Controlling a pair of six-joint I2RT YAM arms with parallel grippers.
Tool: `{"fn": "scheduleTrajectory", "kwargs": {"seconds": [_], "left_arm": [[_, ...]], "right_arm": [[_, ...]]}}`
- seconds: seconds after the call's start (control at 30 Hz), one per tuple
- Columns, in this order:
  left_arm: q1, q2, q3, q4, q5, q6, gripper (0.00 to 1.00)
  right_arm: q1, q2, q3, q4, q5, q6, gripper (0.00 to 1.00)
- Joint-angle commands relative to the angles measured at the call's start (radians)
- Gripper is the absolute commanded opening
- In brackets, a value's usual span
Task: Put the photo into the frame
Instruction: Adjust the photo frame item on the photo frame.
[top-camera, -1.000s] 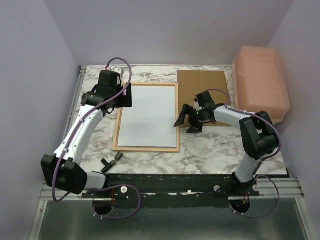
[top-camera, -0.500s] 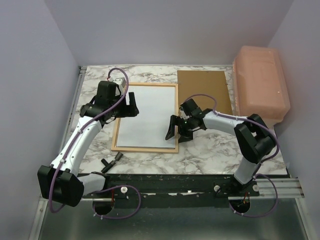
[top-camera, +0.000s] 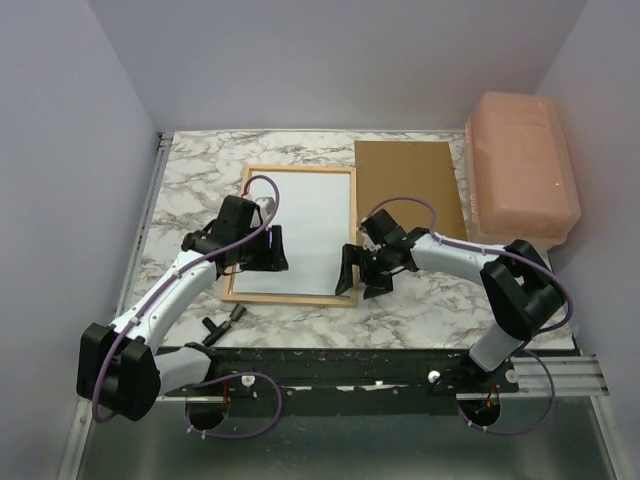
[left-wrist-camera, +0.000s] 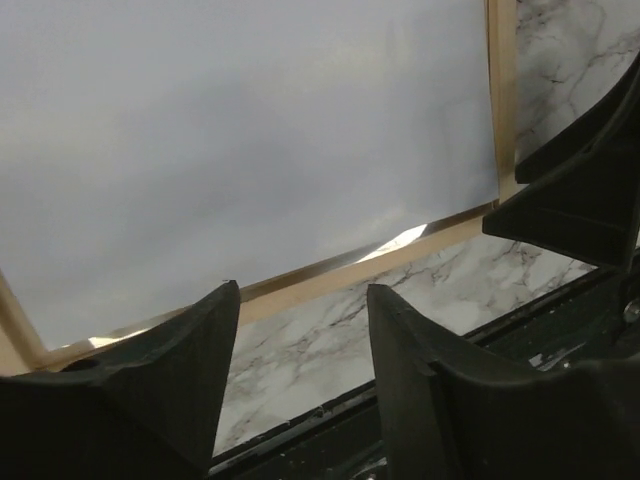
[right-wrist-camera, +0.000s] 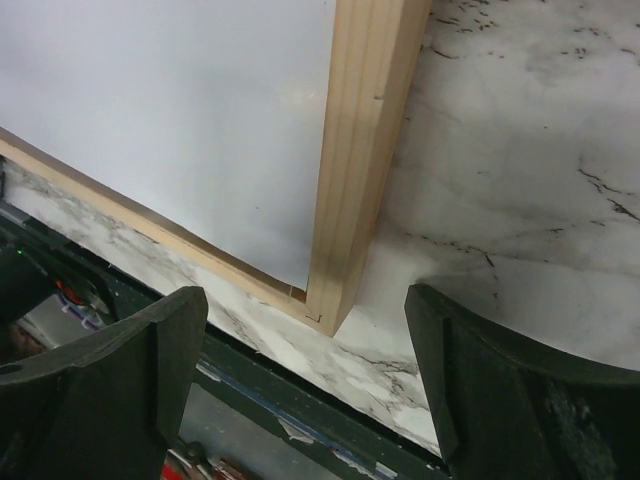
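Note:
The frame (top-camera: 300, 296) of light wood lies flat on the marble table, and the photo (top-camera: 305, 215) lies in it white side up. My left gripper (top-camera: 273, 250) hovers over the photo's near left part, open and holding nothing. In the left wrist view its fingertips (left-wrist-camera: 225, 295) point at the frame's near rail (left-wrist-camera: 330, 275) below the photo (left-wrist-camera: 250, 130). My right gripper (top-camera: 360, 274) is open at the frame's near right corner. In the right wrist view that corner (right-wrist-camera: 335, 300) sits between the spread fingers (right-wrist-camera: 170, 330), beside the photo (right-wrist-camera: 180, 100).
A brown backing board (top-camera: 408, 195) lies right of the frame. A pink plastic box (top-camera: 522, 170) stands along the right wall. A small black part (top-camera: 222, 322) rests near the table's front edge, left of centre. Purple walls close in both sides.
My left gripper has come from the frame's far left corner toward its near side and narrowed somewhat. My right gripper has moved nearer from the frame's right edge to the frame's near right corner.

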Motion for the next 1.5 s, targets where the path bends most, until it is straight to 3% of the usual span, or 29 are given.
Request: {"fn": "scheduleTrajectory", "kwargs": {"seconds": [0.0,0.23,0.6,0.93,1.47], "left_arm": [[-0.099,0.001,-0.051,0.072,0.048,-0.060,0.45],[-0.252,0.064,-0.060,0.145,0.032,-0.133,0.26],[-0.424,0.233,0.003,0.217,0.024,-0.182,0.15],[-0.495,0.353,0.048,0.221,0.006,-0.187,0.08],[-0.497,0.513,0.127,0.210,-0.052,-0.178,0.02]], "right_arm": [[0.004,0.015,-0.067,-0.040,0.044,0.026,0.89],[-0.012,-0.010,-0.123,0.031,-0.015,0.100,0.83],[-0.113,-0.080,-0.272,0.131,-0.117,0.151,0.66],[-0.121,-0.051,-0.294,0.154,-0.104,0.150,0.37],[-0.121,-0.015,-0.279,0.158,-0.095,0.151,0.33]]}}
